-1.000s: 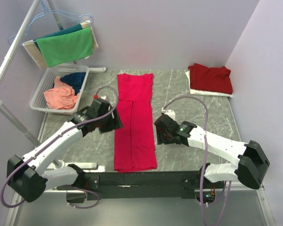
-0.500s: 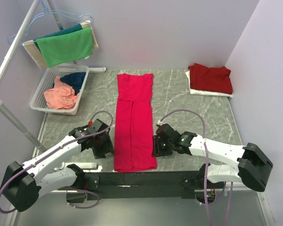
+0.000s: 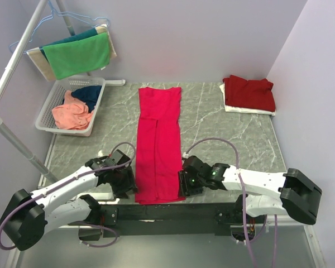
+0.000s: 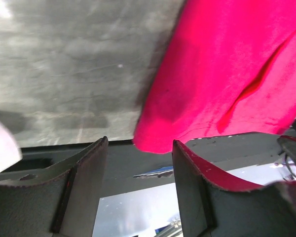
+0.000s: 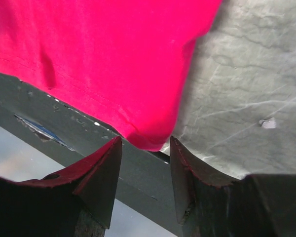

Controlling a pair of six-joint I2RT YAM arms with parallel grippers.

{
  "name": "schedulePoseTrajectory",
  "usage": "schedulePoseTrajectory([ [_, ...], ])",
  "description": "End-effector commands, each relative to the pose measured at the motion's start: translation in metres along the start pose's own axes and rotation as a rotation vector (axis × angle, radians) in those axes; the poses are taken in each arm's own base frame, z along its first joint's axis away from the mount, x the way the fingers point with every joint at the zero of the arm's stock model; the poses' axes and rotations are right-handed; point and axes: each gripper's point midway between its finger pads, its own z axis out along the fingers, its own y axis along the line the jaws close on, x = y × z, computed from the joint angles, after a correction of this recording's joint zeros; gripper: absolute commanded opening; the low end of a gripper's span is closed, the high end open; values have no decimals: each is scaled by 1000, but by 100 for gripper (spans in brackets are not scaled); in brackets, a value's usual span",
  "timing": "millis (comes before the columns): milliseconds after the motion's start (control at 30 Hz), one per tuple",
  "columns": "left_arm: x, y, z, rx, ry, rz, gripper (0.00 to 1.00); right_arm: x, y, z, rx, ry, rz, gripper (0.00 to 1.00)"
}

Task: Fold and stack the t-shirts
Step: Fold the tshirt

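navy shirt (image 3: 91, 95) half hidden under salmon shirt (image 3: 71, 115)

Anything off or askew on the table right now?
Only the pinkish-red t-shirt: its near hem laps slightly past the edge of the table onto the black rail, as both wrist views show. Nothing looks spilled or damaged.

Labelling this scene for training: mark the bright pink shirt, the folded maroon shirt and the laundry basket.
bright pink shirt (image 3: 159, 145), top view, middle of the cloth.
folded maroon shirt (image 3: 249, 92), top view, its centre.
laundry basket (image 3: 47, 109), top view, left wall.
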Motion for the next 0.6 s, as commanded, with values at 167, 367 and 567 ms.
schedulePoseTrajectory([
  [167,3,-26,11,109,21,-2,62,1,9,11,-27,-1,1,52],
  [367,9,-16,18,45,39,12,64,7,4,14,-7,15,8,53],
  [567,16,-11,22,11,50,21,60,14,-11,15,54,21,31,57],
])
